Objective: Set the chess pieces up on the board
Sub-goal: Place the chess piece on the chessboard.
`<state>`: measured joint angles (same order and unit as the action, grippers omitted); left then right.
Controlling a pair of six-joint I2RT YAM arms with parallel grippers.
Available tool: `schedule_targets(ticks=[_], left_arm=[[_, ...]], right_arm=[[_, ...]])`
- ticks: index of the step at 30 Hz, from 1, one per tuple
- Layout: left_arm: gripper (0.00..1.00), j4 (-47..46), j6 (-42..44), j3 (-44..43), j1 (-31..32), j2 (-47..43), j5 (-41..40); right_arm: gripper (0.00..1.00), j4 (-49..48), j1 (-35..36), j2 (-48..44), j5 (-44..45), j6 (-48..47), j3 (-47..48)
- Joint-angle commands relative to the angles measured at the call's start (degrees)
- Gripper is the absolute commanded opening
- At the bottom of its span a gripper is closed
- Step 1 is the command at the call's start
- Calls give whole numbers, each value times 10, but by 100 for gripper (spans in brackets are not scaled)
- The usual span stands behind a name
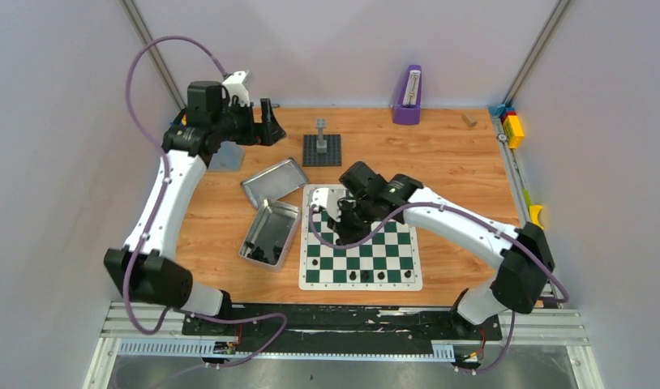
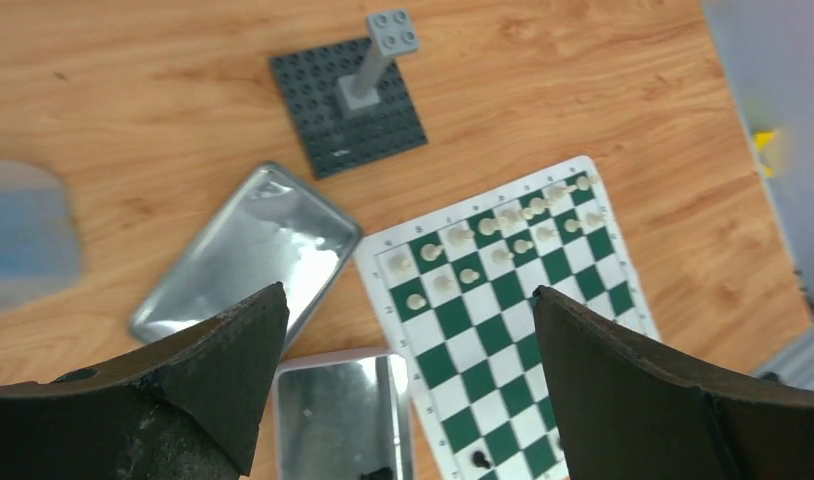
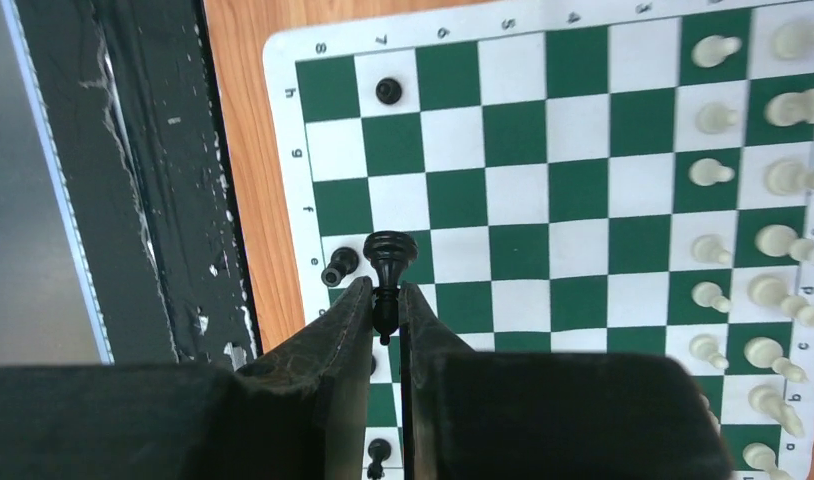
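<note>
The green and white board (image 1: 392, 247) lies at the middle of the table. Cream-white pieces (image 3: 713, 170) stand in its two far rows, also in the left wrist view (image 2: 463, 238). A few black pieces (image 1: 381, 275) stand along the near rows, one (image 3: 387, 90) near a corner. My right gripper (image 3: 387, 295) is shut on a black piece (image 3: 389, 255), held above the board's (image 3: 583, 200) near rows. My left gripper (image 2: 408, 300) is open and empty, raised high at the far left (image 1: 270, 121), above the table.
An open silver tin (image 1: 270, 233) with black pieces stands left of the board, its lid (image 1: 274, 180) behind it. A grey brick tower on a dark baseplate (image 1: 322, 148) stands further back. A purple object (image 1: 408, 96) is at the far edge.
</note>
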<state>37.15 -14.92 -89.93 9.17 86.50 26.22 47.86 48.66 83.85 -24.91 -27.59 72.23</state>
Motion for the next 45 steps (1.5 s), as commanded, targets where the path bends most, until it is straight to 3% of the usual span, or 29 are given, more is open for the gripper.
schedule_targets(ticks=[1, 11, 21, 45], left_arm=[[100, 39, 120, 27, -1, -106, -127], [100, 47, 162, 60, -3, -226, -167], [100, 59, 173, 61, -3, -231, -160], [100, 46, 178, 82, -3, -252, -139]], right_arm=[[0, 79, 44, 66, 70, -49, 67], [0, 151, 120, 196, 126, -58, 144], [0, 183, 154, 260, 157, -61, 149], [0, 183, 179, 320, 160, -49, 166]])
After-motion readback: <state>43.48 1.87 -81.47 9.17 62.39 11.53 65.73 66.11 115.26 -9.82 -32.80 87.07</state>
